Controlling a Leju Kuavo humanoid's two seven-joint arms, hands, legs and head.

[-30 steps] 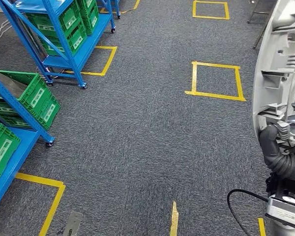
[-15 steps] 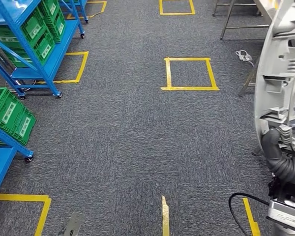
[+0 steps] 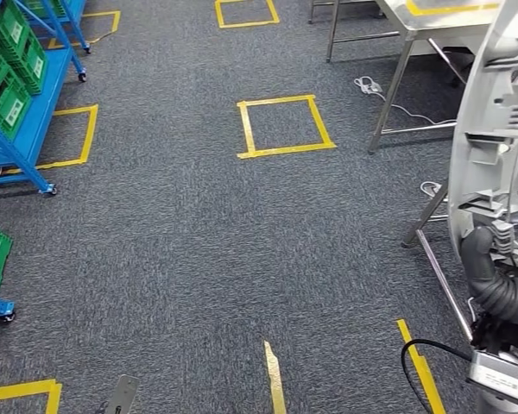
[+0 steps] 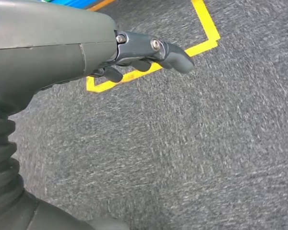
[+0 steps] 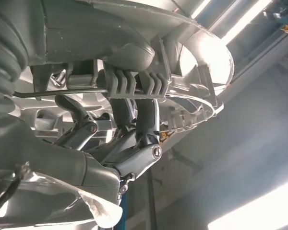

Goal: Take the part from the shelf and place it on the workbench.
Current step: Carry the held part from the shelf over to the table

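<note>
Shifted view: shelf (image 3: 22,112) now far left, bench (image 3: 426,17) nearer. Right hand (image 5: 135,143): my fingers grip the part (image 3: 497,138). Left hand (image 4: 142,52): fingers apart, empty.

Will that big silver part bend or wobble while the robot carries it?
Probably stiff: the silver part has moulded ribs and keeps its shape upright. Its tall, wide form may sway or tip. The right robot hand grips it through the ribs, so slipping seems unlikely.
</note>
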